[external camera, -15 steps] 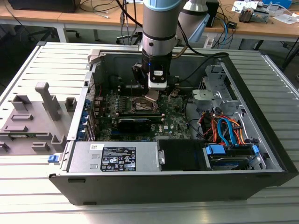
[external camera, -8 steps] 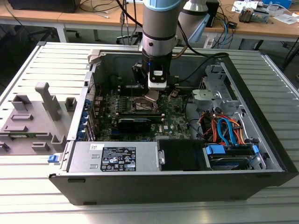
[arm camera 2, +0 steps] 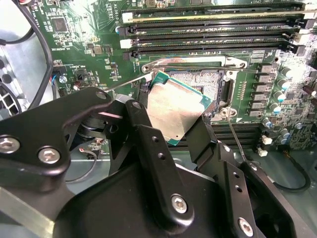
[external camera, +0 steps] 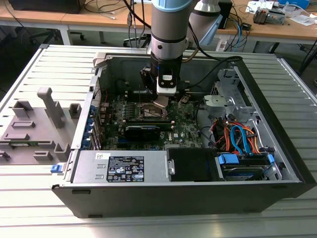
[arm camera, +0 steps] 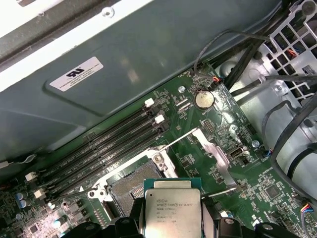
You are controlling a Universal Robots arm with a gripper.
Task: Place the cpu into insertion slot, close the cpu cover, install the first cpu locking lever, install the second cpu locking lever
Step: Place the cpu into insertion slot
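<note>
Chip (arm camera 2: 176, 111): silver-grey top, teal-green rim. Circuit board (arm camera 2: 99, 29): green. Memory slots (arm camera 2: 213, 34): black, in rows. Gripper (arm camera 2: 171, 125): black. Cables (external camera: 238, 138): orange and blue. Table (external camera: 29, 208): pale grey, ribbed in parallel stripes.

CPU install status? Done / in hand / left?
Done: nothing seated yet; the insertion slot is open, its contact field bare. In hand: the gripper is shut on the cpu, holding it above the slot, not in it. Left: seating the cpu, closing the cpu cover, which looks swung up beside the slot, and latching both locking levers.
</note>
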